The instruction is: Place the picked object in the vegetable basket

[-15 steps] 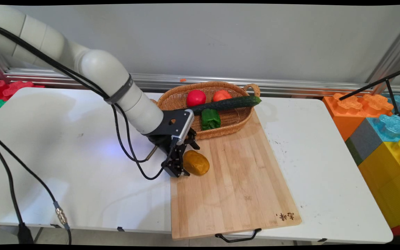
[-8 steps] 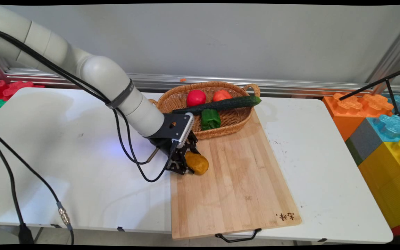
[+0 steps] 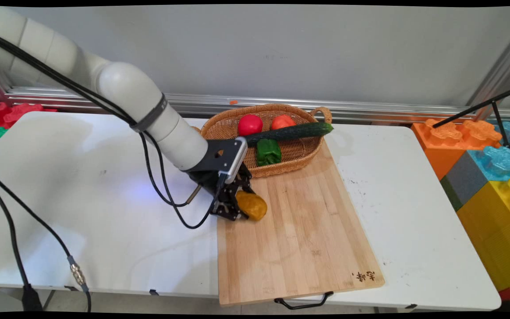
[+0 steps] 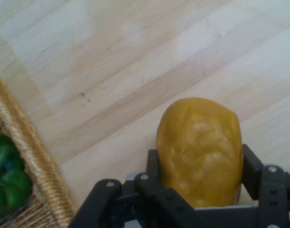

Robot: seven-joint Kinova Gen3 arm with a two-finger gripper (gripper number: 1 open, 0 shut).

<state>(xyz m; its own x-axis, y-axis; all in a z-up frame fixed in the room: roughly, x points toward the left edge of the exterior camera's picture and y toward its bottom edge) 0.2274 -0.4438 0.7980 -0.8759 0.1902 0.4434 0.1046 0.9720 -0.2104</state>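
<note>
Our gripper (image 3: 236,204) is clamping the potato (image 3: 252,205) between its fingers at the board's (image 3: 299,239) far left corner, just in front of the basket (image 3: 297,153). Whether the potato is resting on the wood or hanging just clear, we cannot tell. The basket is holding a cucumber (image 3: 288,132), pepper (image 3: 268,151) and two tomatoes. We are seeing open board toward the near and right edges.
</note>
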